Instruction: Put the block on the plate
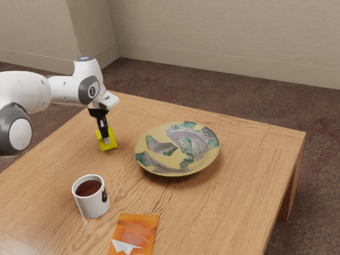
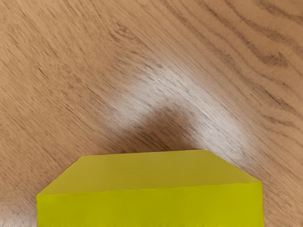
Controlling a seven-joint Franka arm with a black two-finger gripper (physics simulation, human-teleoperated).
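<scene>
I have the yellow block [image 1: 112, 138] right at the tip of my gripper [image 1: 106, 141], its lower end reaching past my fingers [image 1: 104, 130]. They're parted by its thickness and closed on it from both sides. It points downward, near upright, its long axis in line with my fingers, apart from the plate [image 1: 158, 133].

The arm [image 1: 66, 90] has smooth, rounded white shells [image 1: 29, 86], with dark grey bands [image 1: 8, 127] at its joints and a round white cap [image 1: 20, 134] inside one. A small bluish marking [image 1: 84, 58] tops the wrist; the fingers are black.
</scene>
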